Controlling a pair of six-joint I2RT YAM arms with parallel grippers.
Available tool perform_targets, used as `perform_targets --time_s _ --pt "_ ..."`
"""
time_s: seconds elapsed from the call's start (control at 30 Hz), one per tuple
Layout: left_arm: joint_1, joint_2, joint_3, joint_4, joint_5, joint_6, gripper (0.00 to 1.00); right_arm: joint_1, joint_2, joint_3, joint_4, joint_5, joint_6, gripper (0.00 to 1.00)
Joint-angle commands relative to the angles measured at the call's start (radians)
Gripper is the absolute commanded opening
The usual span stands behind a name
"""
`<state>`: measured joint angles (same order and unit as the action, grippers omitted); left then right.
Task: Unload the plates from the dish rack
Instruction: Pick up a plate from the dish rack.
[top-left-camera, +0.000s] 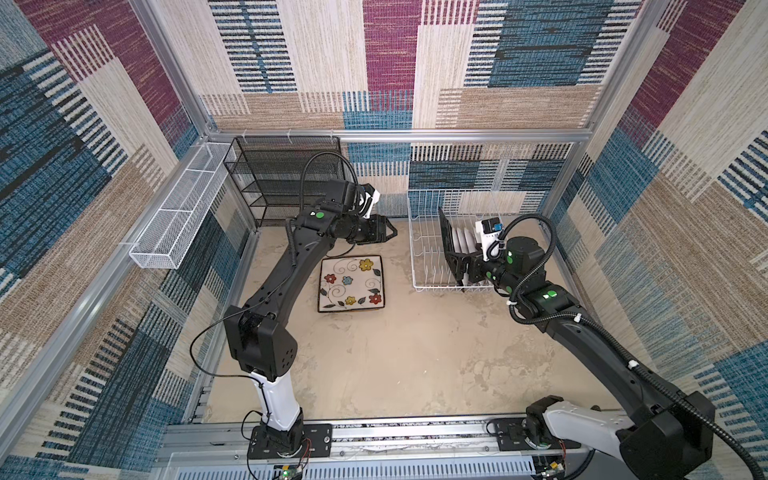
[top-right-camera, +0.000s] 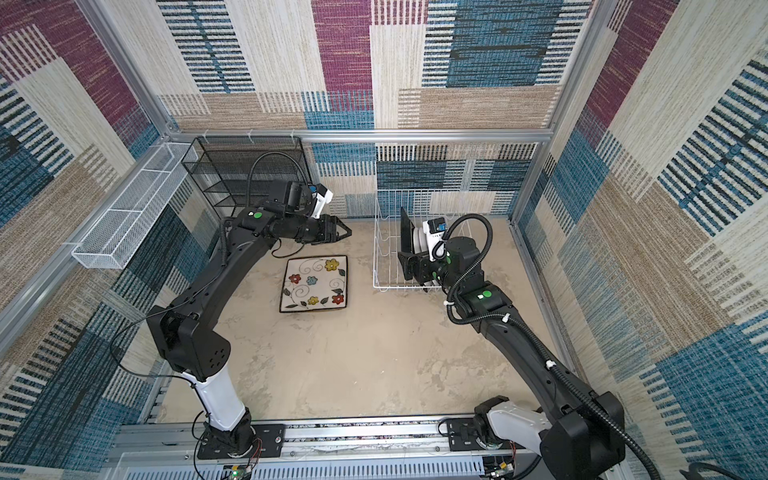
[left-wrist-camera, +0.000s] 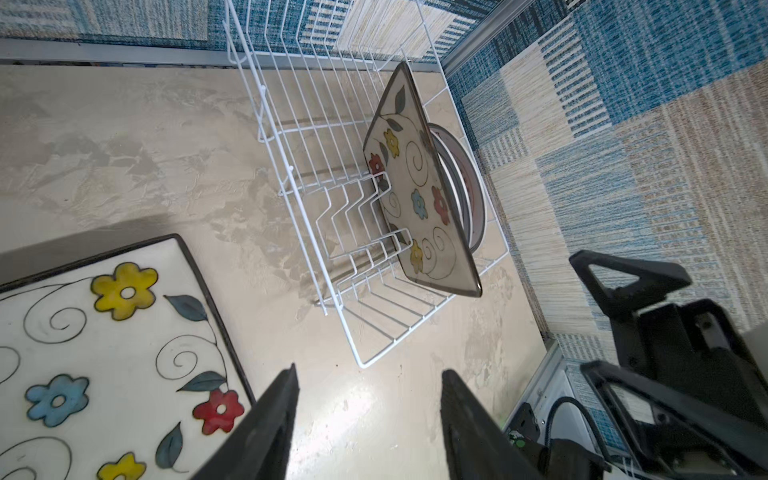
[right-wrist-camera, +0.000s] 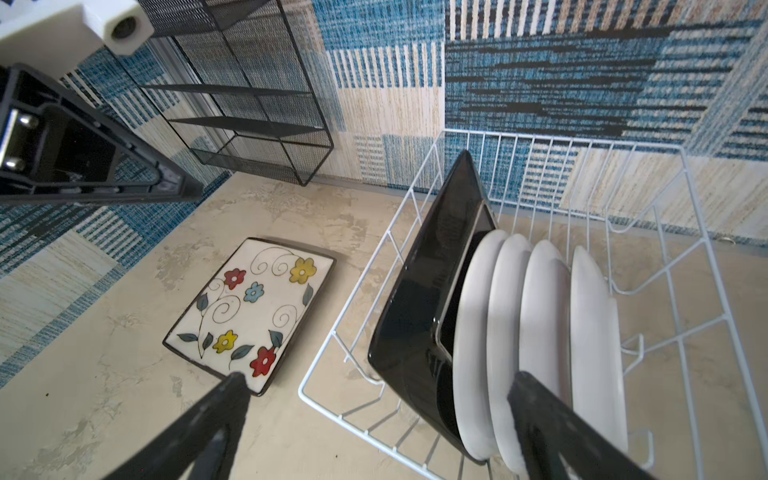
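The white wire dish rack (top-left-camera: 417, 266) (top-right-camera: 376, 266) (left-wrist-camera: 360, 362) (right-wrist-camera: 332, 411) stands at the back right. In it, upright, are one square black-backed plate (top-left-camera: 445, 235) (right-wrist-camera: 419, 299) (left-wrist-camera: 419, 195) and several round white plates (top-left-camera: 464, 241) (right-wrist-camera: 540, 311). One flowered square plate (top-left-camera: 351, 282) (top-right-camera: 313, 284) (left-wrist-camera: 104, 353) (right-wrist-camera: 253, 307) lies flat on the table. My right gripper (top-left-camera: 457, 268) (top-right-camera: 409, 266) (right-wrist-camera: 379, 376) is open at the rack's near end, straddling the square plate's lower corner without gripping. My left gripper (top-left-camera: 392, 232) (top-right-camera: 347, 232) (left-wrist-camera: 370, 370) hangs open and empty above the table behind the flat plate.
A black mesh shelf unit (top-left-camera: 286, 178) (right-wrist-camera: 249, 104) stands at the back left. A long white mesh basket (top-left-camera: 178, 212) hangs on the left wall. Patterned walls close in three sides, and the arms' base rail (top-left-camera: 415, 436) runs along the front.
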<state>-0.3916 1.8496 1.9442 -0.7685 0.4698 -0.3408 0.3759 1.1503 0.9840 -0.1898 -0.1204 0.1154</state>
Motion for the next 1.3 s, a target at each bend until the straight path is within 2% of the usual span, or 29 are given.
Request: perform_targets --time_s 0.0,0.2,0.37,0.73,1.0,1.27 --pt "-0.045 0.031 0.012 0.071 -0.021 -0.072 0.58 -0.018 -0.015 -0.019 -0.019 0.0 0.043 1.0" --pt "-0.127 0.137 0.085 0.117 -0.002 -0.12 0.59 -0.074 -0.062 -0.067 -0.027 -0.014 0.077 1.0" --pt "-0.179 0.243 0.202 0.118 0.009 -0.144 0.59 -0.128 -0.111 -0.105 -0.018 0.005 0.103 1.0" --pt "-0.239 0.414 0.332 0.117 -0.025 -0.204 0.58 -0.144 -0.127 -0.118 0.009 0.017 0.095 1.0" --pt "-0.246 0.469 0.376 0.117 -0.052 -0.248 0.52 -0.147 -0.12 -0.116 0.025 0.01 0.092 1.0" --pt "-0.251 0.491 0.38 0.129 -0.071 -0.295 0.38 -0.149 -0.106 -0.109 0.036 -0.002 0.093 1.0"
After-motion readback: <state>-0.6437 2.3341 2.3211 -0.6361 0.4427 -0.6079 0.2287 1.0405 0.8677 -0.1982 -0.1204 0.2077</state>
